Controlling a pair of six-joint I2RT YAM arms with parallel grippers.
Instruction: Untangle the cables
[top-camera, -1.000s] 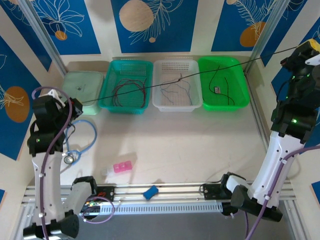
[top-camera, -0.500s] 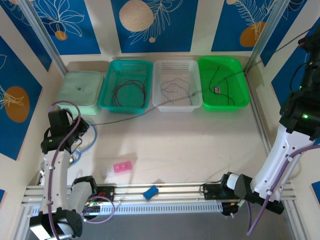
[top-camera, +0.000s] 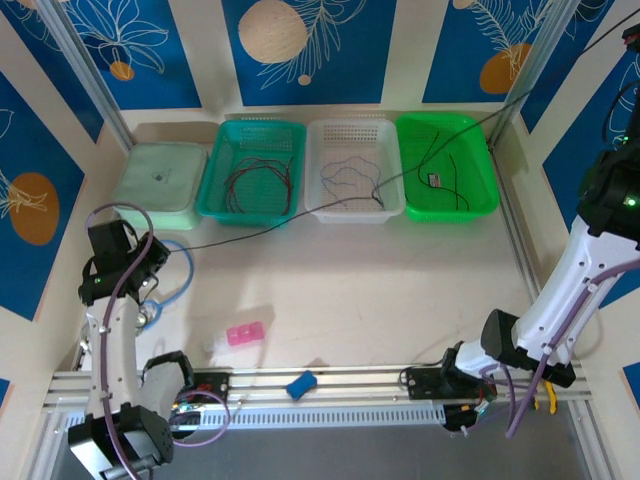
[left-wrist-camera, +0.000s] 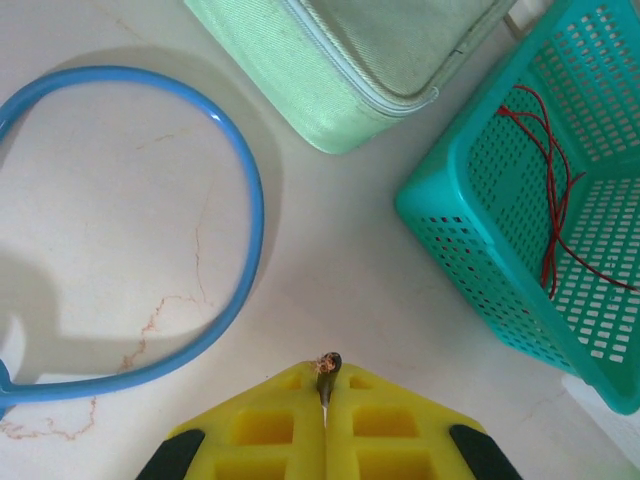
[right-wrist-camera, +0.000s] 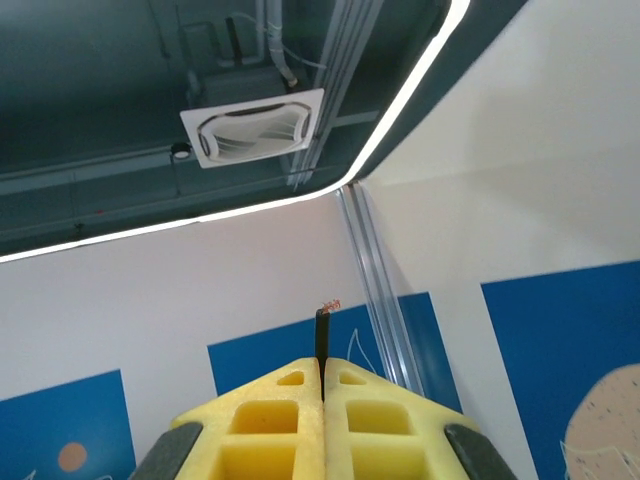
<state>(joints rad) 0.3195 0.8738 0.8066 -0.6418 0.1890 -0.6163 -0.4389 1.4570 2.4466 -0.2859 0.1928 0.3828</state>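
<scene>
At the left gripper (left-wrist-camera: 323, 388), at 9 o'clock on the table: yellow pads pressed flat together, pinching one end of the black cable (left-wrist-camera: 326, 365), with a frayed copper tip poking out toward 12 o'clock in the wrist view. Just beside it, toward 10 o'clock, a light blue tube loop (left-wrist-camera: 250, 200) lying on the table. Further toward 12 o'clock, a mint-green pouch (left-wrist-camera: 340, 80).

At the right gripper (right-wrist-camera: 322, 368), raised high toward 1 o'clock: pads likewise closed tight, clamping the other end of the same cable, its bare tip standing upright above the pads.

Between the two grips: one long dark line running from 9 o'clock across the table, over the front rim of the white basket (top-camera: 345, 125) and across the green basket (top-camera: 490, 170), then off toward 1 o'clock.

In the teal basket (top-camera: 215, 170) at 11 o'clock: red cables (top-camera: 262, 185) in loose loops. In the white basket at 12 o'clock: a grey-blue cable (top-camera: 345, 178), curled. In the green basket: short black strands (top-camera: 452, 185).
</scene>
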